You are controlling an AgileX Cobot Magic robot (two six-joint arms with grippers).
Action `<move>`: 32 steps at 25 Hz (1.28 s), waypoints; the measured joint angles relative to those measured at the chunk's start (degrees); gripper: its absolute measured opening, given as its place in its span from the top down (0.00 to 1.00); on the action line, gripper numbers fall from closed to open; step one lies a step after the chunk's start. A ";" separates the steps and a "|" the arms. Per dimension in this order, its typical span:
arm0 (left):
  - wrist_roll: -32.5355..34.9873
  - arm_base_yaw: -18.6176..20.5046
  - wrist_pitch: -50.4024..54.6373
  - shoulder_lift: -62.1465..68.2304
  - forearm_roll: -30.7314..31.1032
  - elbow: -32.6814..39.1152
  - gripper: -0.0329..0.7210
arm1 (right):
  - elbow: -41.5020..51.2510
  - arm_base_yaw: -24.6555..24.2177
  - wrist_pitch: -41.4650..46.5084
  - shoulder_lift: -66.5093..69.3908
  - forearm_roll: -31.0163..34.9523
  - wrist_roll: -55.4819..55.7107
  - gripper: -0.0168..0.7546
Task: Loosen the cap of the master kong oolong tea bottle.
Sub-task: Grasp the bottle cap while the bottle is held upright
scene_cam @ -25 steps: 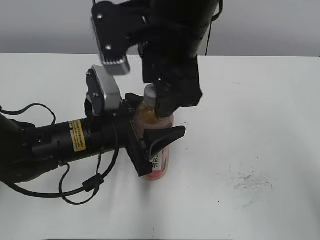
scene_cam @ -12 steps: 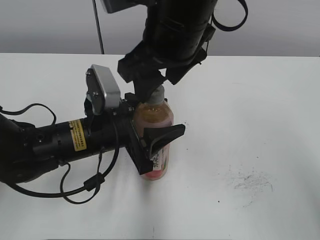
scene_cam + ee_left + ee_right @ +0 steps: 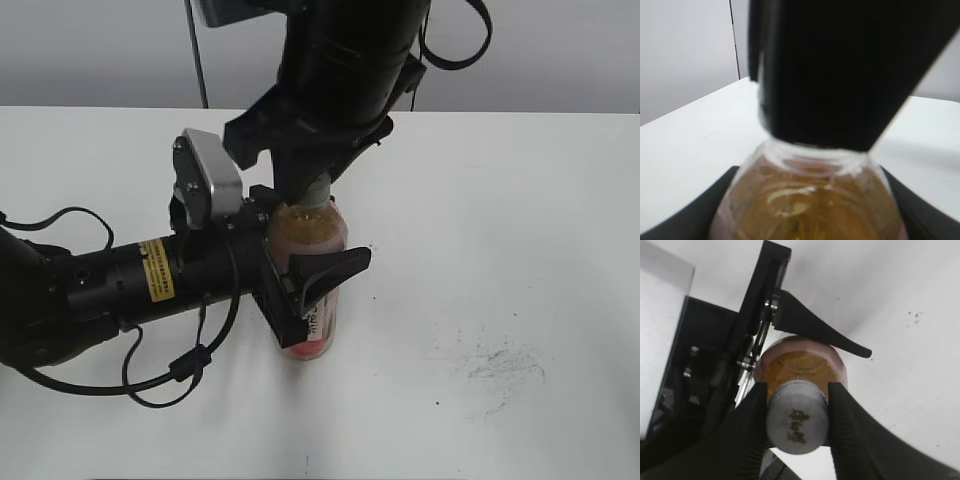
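Your left arm, at the lower left of the frame, is a black tube with a yellow sticker, loose black cables and a silver camera box. Your right arm, top centre, is bulky, black, cable-looped.

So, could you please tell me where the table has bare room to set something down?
The right half of the table is bare past the bottle, apart from faint scuffs. The front edge is free too. It is crowded around the bottle, where both arms meet, and along the left arm.
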 joint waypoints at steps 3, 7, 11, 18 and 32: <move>0.06 -0.06 0.00 0.00 -0.12 0.00 0.37 | 0.00 0.00 0.04 0.00 0.18 -12.57 0.62; 0.23 -0.06 0.00 0.00 -0.02 0.00 0.37 | 0.00 0.00 0.17 0.00 0.63 -37.22 0.62; 0.47 -0.06 0.00 0.00 0.05 0.00 0.37 | 0.00 0.00 0.23 0.00 0.99 -62.26 0.62; 1.03 -0.06 -0.11 0.00 0.08 0.05 0.37 | 0.00 0.77 -0.01 0.00 2.58 -110.61 0.62; 0.26 0.21 -0.17 0.00 -0.73 0.17 0.37 | 0.00 1.75 -1.38 0.00 6.45 -120.87 0.44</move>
